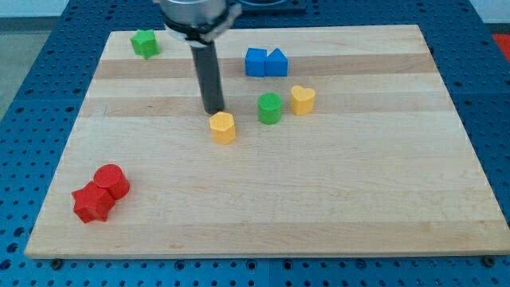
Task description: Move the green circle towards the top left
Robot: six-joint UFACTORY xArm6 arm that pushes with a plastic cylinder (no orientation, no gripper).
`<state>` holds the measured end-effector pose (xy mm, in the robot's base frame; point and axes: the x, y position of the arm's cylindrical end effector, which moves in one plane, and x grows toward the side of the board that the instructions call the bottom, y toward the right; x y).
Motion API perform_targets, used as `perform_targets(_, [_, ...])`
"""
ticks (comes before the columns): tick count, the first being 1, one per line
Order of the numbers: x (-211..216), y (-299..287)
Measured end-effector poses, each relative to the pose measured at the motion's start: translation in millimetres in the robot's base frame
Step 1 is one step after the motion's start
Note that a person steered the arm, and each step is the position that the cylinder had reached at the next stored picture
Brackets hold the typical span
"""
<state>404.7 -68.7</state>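
Observation:
The green circle [270, 108], a short green cylinder, stands a little above the middle of the wooden board [319, 199]. My tip [214, 110] is down on the board to the circle's left, with a clear gap between them. A yellow hexagon block [223, 127] sits just below and right of my tip, close to it. A yellow heart block [303, 100] is right beside the green circle on its right.
A green star block [145, 43] lies near the board's top left corner. Two blue blocks [265, 62] sit side by side above the green circle. A red cylinder [111, 182] and a red star block [92, 202] touch at the bottom left.

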Motion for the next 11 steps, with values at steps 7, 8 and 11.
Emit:
perform_targets(7, [-3,31])
perform_targets(8, [-17,33])
perform_targets(11, [-74,48])
